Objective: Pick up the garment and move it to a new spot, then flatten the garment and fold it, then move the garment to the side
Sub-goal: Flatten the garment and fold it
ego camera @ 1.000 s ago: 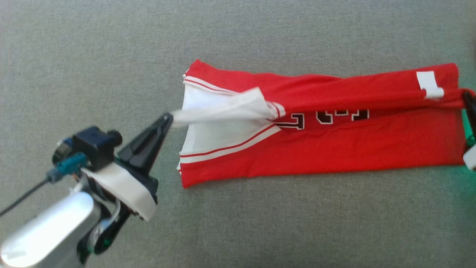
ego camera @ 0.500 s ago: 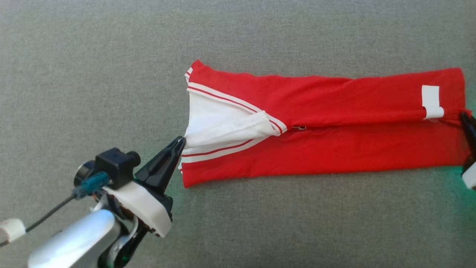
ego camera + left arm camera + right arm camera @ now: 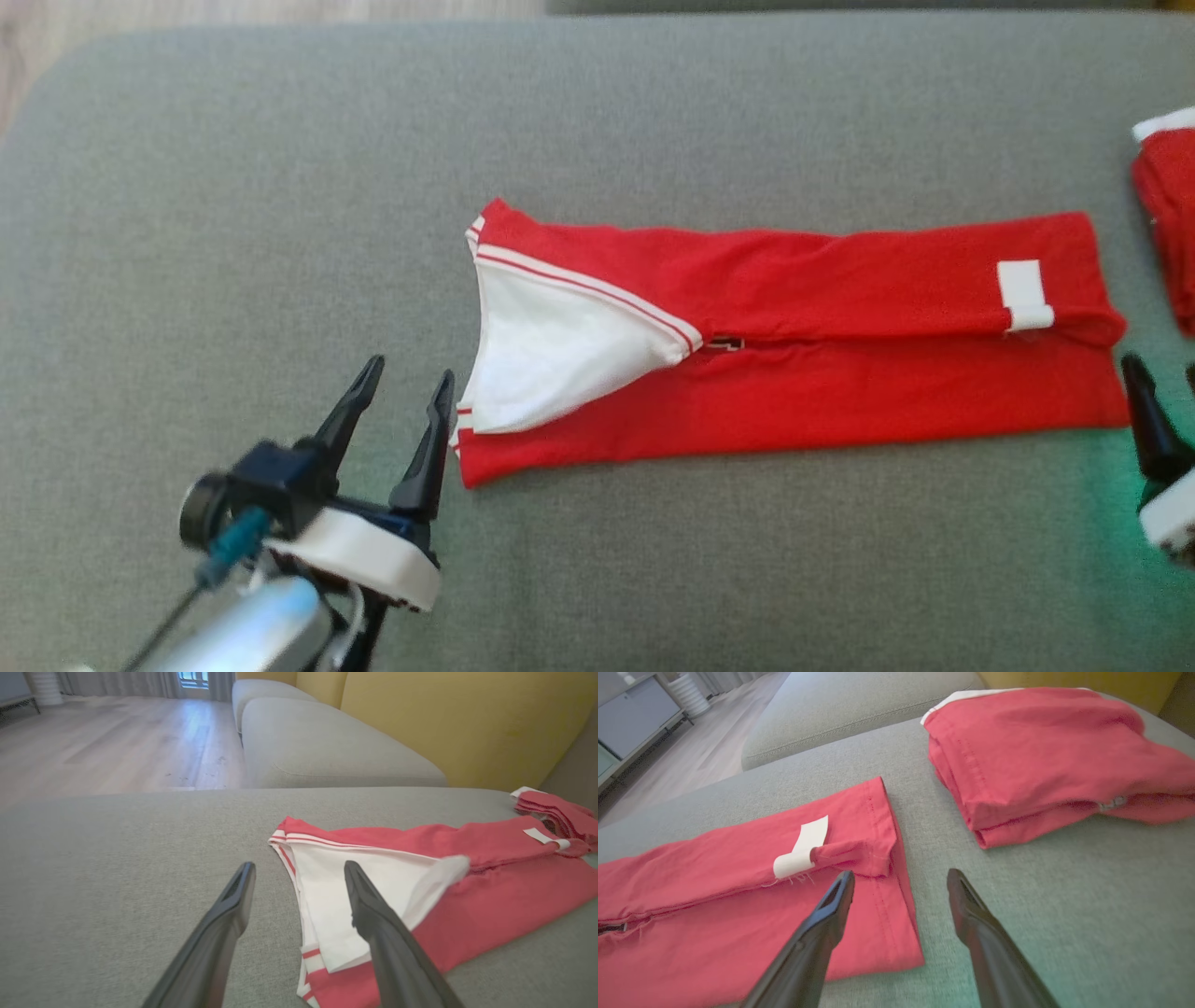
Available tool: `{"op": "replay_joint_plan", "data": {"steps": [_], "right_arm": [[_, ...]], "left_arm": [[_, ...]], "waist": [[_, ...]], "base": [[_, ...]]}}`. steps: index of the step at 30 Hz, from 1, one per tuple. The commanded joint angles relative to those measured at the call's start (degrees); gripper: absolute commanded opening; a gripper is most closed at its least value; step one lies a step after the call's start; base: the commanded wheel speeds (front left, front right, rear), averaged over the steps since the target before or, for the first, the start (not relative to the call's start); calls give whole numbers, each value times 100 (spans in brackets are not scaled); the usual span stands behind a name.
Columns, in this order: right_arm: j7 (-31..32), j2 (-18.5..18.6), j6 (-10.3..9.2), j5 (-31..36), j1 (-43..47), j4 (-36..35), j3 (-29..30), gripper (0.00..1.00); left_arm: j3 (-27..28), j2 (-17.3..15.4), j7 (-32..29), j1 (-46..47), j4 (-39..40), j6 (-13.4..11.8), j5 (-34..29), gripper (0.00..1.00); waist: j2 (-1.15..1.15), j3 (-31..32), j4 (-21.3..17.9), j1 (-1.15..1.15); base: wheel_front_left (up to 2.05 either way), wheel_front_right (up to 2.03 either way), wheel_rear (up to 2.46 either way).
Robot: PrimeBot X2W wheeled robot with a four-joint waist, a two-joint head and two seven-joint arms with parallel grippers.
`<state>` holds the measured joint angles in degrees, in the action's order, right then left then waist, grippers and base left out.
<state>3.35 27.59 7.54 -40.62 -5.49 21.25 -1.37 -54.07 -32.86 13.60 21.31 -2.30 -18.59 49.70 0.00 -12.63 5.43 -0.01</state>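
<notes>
Both pairs of jaws stand apart and empty, the left gripper [image 3: 411, 369] beside the white end of the folded garment [image 3: 840, 401] on the sofa [image 3: 233, 187], the right gripper [image 3: 900, 873] near its other end.

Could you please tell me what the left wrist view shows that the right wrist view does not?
Left wrist view: the open left gripper, the red garment's white stripe-trimmed end, and a window. Right wrist view: the open right gripper and the garment's near hem corner. Both: the garment's white tag, the folded red pile beside it, and the grey cushion.
</notes>
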Motion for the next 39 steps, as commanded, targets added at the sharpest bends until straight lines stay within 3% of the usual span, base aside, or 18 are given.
{"op": "replay_joint_plan", "data": {"steps": [1, 4, 5, 12, 21, 28, 34, 35, 36, 37, 38, 39], "right_arm": [[-85, 59, -5, 71, 127, -164, 62, 100], [-90, -247, -5, 150, 266, -116, 263, 100], [-90, -247, -5, 150, 266, -116, 263, 100], [25, -808, -5, 510, -13, 392, 756, 100], [189, -1047, -5, 1377, -947, 1525, 1633, 100], [466, -1079, -5, 2030, -1300, 2356, 1999, 100], [650, -1231, -5, 2074, -1267, 2510, 1924, 100], [690, -1248, -5, 2041, -1268, 2505, 1885, 85], [710, -1255, -5, 2008, -1273, 2491, 1849, 50], [746, -1262, -5, 1961, -1284, 2475, 1794, 34], [770, -1266, -5, 1906, -1298, 2448, 1725, 9], [766, -1262, -5, 1858, -1312, 2415, 1671, 0]], "left_arm": [[318, -31, 95, -15, 79, -124, -132, 100], [577, 278, 133, -326, 61, -388, -452, 100], [577, 278, 133, -326, 61, -388, -452, 100], [1261, 1092, 139, -1289, 99, -618, -1565, 100], [1598, 1823, 139, -1823, 134, -361, -2516, 100], [1798, 2093, 140, -1847, 28, -54, -2860, 100], [2086, 2234, 140, -1910, -17, 123, -3010, 100], [2118, 2258, 140, -1912, -34, 159, -3040, 100], [2148, 2286, 140, -1911, -49, 192, -3071, 100], [2175, 2316, 140, -1907, -61, 221, -3103, 100], [2203, 2343, 140, -1903, -71, 248, -3134, 100], [2231, 2367, 140, -1899, -81, 274, -3165, 100]], "waist": [[0, 199, 21, 1], [0, 373, 61, 1], [0, 373, 61, 1], [0, 681, 287, 1], [0, 726, 701, 1], [0, 607, 846, 1], [0, 499, 756, 1], [0, 483, 740, 1], [0, 466, 724, 1], [0, 447, 712, 1], [0, 430, 698, 1], [0, 419, 688, 1]], "base": [[0, 0, 0], [0, 0, 0], [0, 0, 0], [0, 0, 0], [0, 0, 0], [0, 0, 0], [0, 0, 0], [0, 0, 0], [0, 0, 0], [0, 0, 0], [0, 0, 0], [0, 0, 0]]}}
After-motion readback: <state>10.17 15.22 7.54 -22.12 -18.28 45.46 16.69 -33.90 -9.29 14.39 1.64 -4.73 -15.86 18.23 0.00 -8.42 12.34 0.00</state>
